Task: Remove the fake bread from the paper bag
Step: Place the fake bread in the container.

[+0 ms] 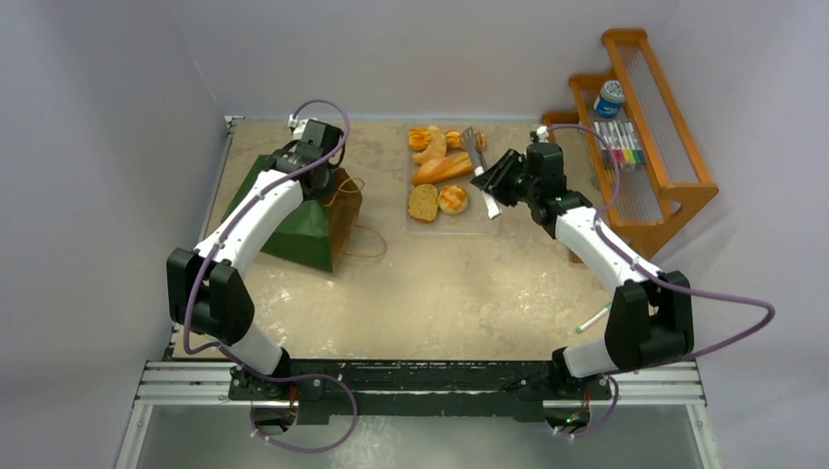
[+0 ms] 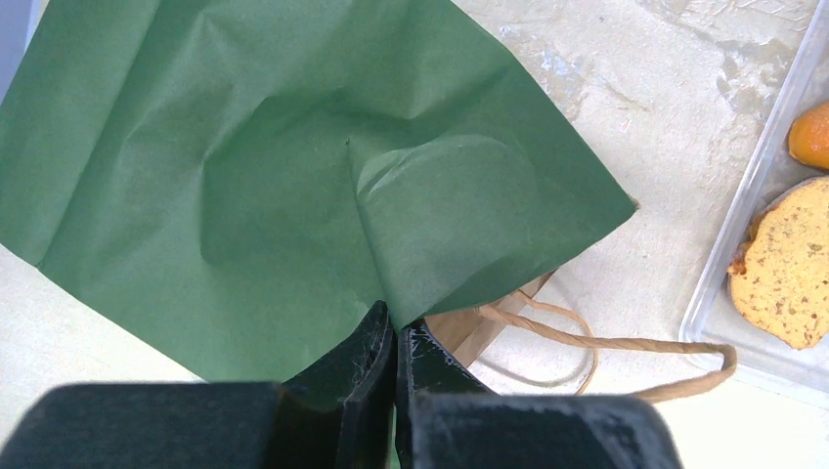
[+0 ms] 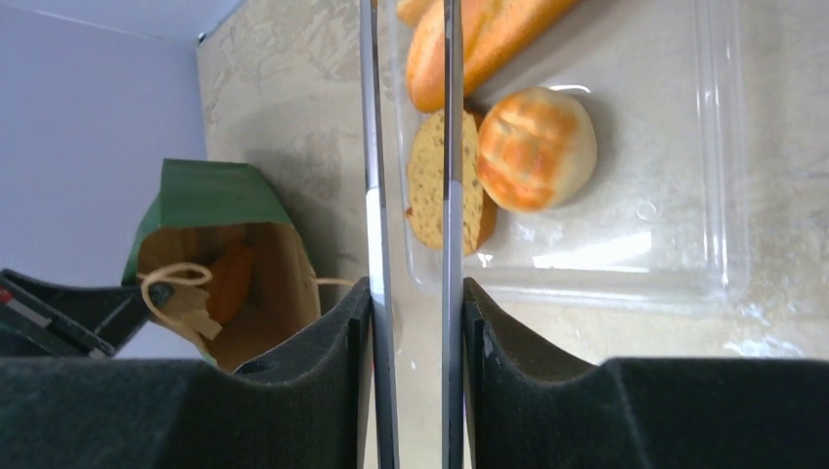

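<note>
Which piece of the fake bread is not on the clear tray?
The orange piece lying inside the open paper bag. The other visible pieces, such as the round bun, lie on the clear tray.

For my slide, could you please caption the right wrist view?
Right gripper grips tongs over bread tray; paper bag lies open.

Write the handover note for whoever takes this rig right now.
Left gripper: shut on the edge of the paper bag.
Right gripper: shut on the tongs, at the tray.
Done: the loaf, slice, bun and other pieces lie in the tray.
To do: an orange piece shows inside the open bag; lift it out.
</note>
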`<state>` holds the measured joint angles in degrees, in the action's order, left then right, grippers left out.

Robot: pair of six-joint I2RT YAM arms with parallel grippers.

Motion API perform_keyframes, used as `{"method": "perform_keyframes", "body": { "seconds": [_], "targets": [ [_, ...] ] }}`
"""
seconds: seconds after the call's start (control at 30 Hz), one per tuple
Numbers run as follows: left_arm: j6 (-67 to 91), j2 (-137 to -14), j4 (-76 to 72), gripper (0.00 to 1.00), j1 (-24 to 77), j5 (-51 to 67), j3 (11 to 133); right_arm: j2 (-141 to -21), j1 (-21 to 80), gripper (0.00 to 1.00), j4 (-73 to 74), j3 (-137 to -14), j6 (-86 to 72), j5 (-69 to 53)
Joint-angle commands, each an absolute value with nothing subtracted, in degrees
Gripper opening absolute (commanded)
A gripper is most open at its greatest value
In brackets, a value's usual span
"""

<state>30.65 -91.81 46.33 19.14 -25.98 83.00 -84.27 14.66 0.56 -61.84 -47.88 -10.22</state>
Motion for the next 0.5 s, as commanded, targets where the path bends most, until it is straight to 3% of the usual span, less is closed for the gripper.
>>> {"method": "perform_keyframes", "body": {
  "seconds": [0.0,0.47],
  "targets": [
    [29.62,-90.18,44.88,0.00,18.44,-24.82,85.61,-77.05,16.09,0.34,-1.87,-57.69,-44.78,-11.05],
    [24.62,-90.20,42.63,0.00,18.55,-13.49,87.18,-63.97,32.55,0.32,-0.67,-47.47,-44.49,-8.32]
  ]
}}
